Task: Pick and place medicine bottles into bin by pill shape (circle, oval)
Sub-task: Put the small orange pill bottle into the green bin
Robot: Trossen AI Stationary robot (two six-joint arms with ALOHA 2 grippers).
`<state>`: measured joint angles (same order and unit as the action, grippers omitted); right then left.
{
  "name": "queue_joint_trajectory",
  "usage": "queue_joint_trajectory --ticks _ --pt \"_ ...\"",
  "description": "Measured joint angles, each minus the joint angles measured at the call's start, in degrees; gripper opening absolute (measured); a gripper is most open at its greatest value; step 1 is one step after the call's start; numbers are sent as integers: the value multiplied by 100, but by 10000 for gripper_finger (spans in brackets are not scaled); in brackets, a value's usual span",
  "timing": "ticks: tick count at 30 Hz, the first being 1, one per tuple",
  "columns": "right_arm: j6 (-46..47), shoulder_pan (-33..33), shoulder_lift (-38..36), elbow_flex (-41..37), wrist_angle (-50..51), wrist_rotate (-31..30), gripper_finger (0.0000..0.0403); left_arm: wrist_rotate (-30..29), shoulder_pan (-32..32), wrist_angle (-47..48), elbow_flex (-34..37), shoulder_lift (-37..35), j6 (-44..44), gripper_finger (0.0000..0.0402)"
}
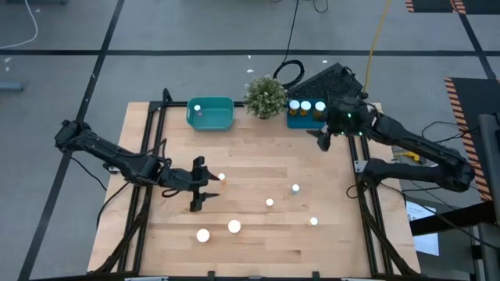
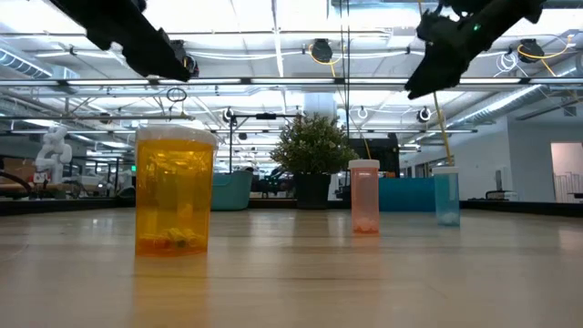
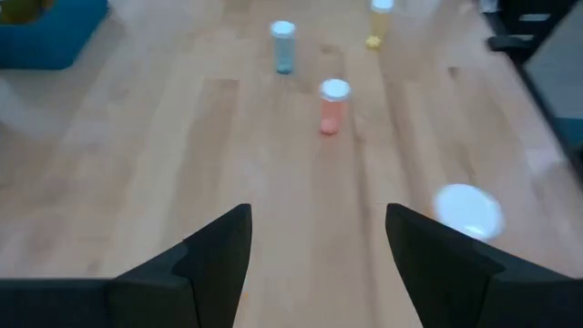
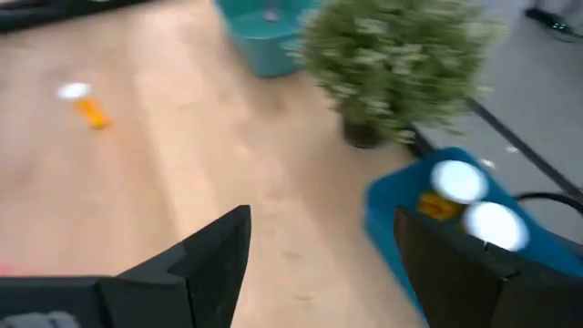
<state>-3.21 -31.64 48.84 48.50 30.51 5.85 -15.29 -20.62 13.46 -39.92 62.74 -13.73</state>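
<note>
Right end effector (image 1: 323, 140), open and empty, hovers by the blue bin (image 1: 306, 119) at upper right holding sorted medicine bottles (image 1: 306, 107); left end effector (image 1: 198, 185), open, faces loose bottles (image 1: 269, 203) mid-desk (image 1: 258, 164).

Teal bin (image 1: 209, 114), blue bin (image 1: 300, 119) — amber bottle (image 2: 173, 191) (another seemingly pinkish (image 2: 364, 197)).

Six white-capped medicine bottles (image 1: 234, 226) stand loose; others sit in bins (image 1: 209, 114).
</note>
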Motion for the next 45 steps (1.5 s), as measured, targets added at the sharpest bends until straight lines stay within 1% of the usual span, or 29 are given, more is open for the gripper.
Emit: queue_joint_trajectory --ticks 8,14,18,21,23,28,33,37,40,43,45 --pt "547 1298 -226 -488 -303 -90 263 -436 -957 -14 -4 367 -746 257" --pt "729 2091 -222 -828 -400 -566 263 -480 -1377 89 -4 647 -1344 257" --pt "755 2419 -223 -838 -458 -595 263 -827 -1432 242 -4 731 -1495 257" --pt "762 2573 -223 -841 -623 -597 263 -1019 -1249 341 -4 743 -1450 257" --pt "744 2638 -223 -841 -687 -599 263 -1020 -1040 413 -4 741 -1347 257" --pt "737 2689 -223 -841 -760 -601 263 -594 -418 492 -4 742 -1006 257" --pt "685 2689 -223 -843 -758 -603 263 -401 128 612 -4 836 -505 257" --pt "608 2689 -223 -843 -762 -631 263 -227 600 631 -1 1126 -38 257" --pt "554 2689 -221 -843 -761 -823 263 -64 936 578 -104 1456 245 257" --pt "551 2689 -223 -845 -761 -905 263 3 1153 737 -192 1739 524 257" --pt "551 2689 -221 -845 -757 -901 263 55 1267 633 -330 1884 699 257"
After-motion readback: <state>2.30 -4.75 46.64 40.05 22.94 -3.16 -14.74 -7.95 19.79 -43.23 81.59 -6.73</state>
